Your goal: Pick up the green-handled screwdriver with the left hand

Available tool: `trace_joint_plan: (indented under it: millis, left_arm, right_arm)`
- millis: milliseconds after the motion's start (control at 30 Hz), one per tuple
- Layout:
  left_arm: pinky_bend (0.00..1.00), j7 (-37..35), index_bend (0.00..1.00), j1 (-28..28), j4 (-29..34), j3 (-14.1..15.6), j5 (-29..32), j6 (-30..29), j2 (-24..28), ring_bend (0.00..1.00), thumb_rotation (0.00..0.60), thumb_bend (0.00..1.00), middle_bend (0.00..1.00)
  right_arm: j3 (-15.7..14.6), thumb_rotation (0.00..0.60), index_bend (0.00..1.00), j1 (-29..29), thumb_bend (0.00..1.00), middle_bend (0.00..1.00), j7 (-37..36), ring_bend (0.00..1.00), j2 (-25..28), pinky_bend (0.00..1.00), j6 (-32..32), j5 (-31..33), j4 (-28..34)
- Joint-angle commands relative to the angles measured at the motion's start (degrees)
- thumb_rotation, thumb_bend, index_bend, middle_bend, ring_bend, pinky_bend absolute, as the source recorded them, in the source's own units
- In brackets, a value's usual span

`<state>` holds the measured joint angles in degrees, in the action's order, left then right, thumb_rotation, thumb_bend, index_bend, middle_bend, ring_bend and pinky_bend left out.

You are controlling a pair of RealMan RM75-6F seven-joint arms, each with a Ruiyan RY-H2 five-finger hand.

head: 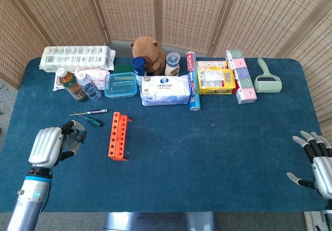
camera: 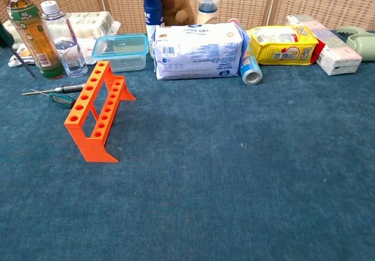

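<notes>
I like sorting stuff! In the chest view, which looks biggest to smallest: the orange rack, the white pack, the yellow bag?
1. White pack.
2. Orange rack, though it sits nearer the camera.
3. Yellow bag.

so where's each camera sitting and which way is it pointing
Head view: high above the table's near edge, looking down over the whole blue table; shows the left hand and right hand.
Chest view: low at the near edge, looking across the tabletop at the back row; nothing of the robot shows.
Shared: orange rack, green-handled screwdriver, wipes pack.
</notes>
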<state>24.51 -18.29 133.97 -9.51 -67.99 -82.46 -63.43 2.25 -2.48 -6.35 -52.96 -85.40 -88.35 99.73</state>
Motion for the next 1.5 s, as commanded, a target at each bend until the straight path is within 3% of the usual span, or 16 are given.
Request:
trace_joint_plan:
  millis: [33,200,467,667,1100,1500]
  left_arm:
    - [0.94,-9.09,0.52,1.87,1.02,2.05,-5.18,2.6,3.95,0.81,0.6,0.39,0.77]
    - [0.94,-16.44,0.52,3.43,1.02,3.47,-9.58,4.18,9.87,0.81,0.6,0.39,0.77]
    - [0.94,-32.65,0.52,1.85,1.02,4.44,-10.31,12.85,16.12,0.82,0.6,0.38,0.77]
    - [0.94,-40.24,0.52,1.16,1.02,4.84,-12.2,16.62,20.37,0.82,0.6,0.38,0.77]
    - [0.94,-45.38,0.52,0.33,1.02,5.03,-13.09,19.11,22.33,0.82,0.6,0.38,0.77]
    - [0.94,-44.23,0.52,-0.45,0.11,4.73,-12.37,19.14,20.03,0.82,0.6,0.38,0.77]
  right_arm:
    - [-0.05,0.6,0.17,0.0,0.01,0.08,0.13,0.05,-0.03,0.0,0.05,-0.02,0.05]
    - [-0.13,0.6,0.17,-0.12,0.02,0.08,0.7,0.05,-0.16,0.0,0.28,-0.1,0.19]
    - [-0.07,0.6,0.17,-0.26,0.01,0.08,1.39,0.06,-0.39,0.0,0.69,0.37,0.33]
    - [0.07,0.6,0.17,-0.34,0.02,0.08,1.76,0.06,-0.47,0.0,0.9,0.85,0.46]
    - [0.02,0.6,0.17,-0.47,0.01,0.08,2.67,0.06,-0.7,0.0,1.32,1.17,0.77]
    - [0.02,0.6,0.17,-0.4,0.01,0.08,2.34,0.06,-0.53,0.0,1.27,1.25,0.71]
